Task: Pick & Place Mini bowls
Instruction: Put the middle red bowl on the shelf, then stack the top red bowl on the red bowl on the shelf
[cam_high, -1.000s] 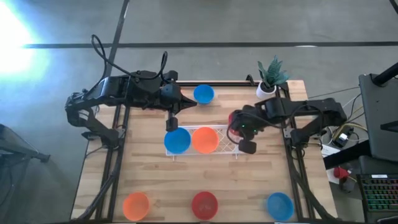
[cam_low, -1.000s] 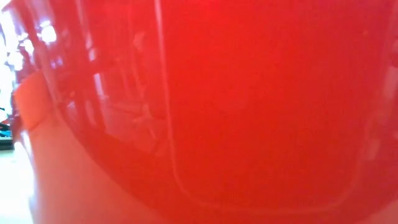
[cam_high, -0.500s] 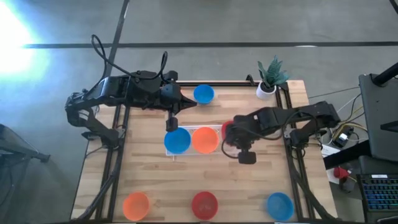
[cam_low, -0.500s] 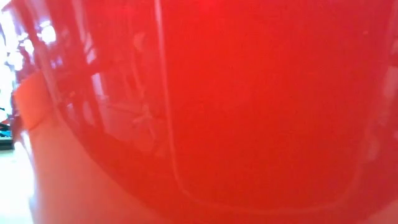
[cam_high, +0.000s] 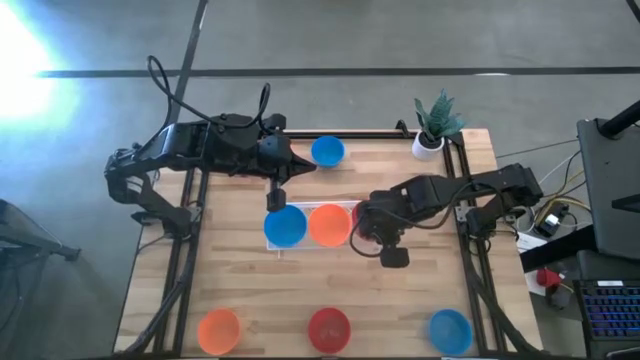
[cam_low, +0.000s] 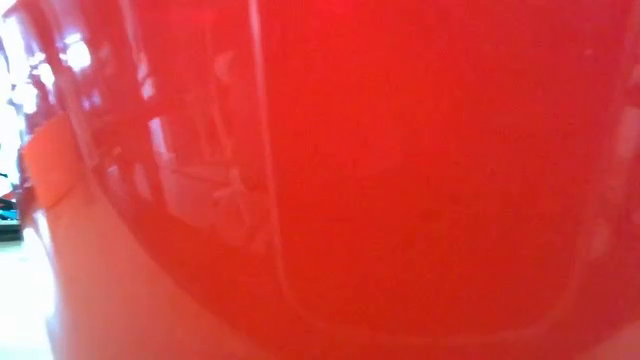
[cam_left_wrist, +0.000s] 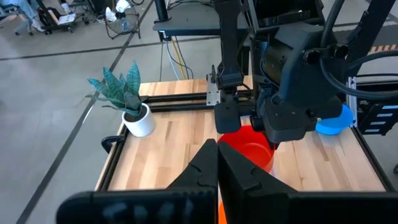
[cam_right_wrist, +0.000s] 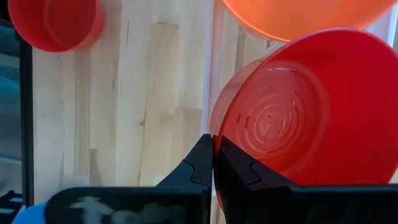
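Note:
A blue mini bowl (cam_high: 285, 225) and an orange mini bowl (cam_high: 329, 224) sit side by side in the white tray (cam_high: 283, 247) at the table's middle. My right gripper (cam_high: 366, 226) is shut on a red mini bowl (cam_high: 358, 211) at the tray's right end, next to the orange bowl (cam_right_wrist: 305, 12). The red bowl also shows in the left wrist view (cam_left_wrist: 249, 148). My left gripper (cam_high: 275, 199) is shut and empty, just beyond the blue bowl on its far side. Its shut fingers show in its wrist view (cam_left_wrist: 217, 168). My right gripper pinches the red bowl's rim (cam_right_wrist: 214, 127) between its two fingers, one on each face of the wall. The fingers come from the table's right side, slanting down. The bowl sits tilted in the hold. I cannot tell whether it touches the tray.
Another blue bowl (cam_high: 327, 151) sits at the far edge. An orange bowl (cam_high: 219, 330), a red bowl (cam_high: 329, 329) and a blue bowl (cam_high: 450, 331) stand along the near edge. A potted plant (cam_high: 434, 125) stands at the far right corner. The near red bowl (cam_low: 400, 160) fills the low view.
My right gripper has gone toward the table's near edge, carrying the red bowl to the tray's right end beside the orange bowl.

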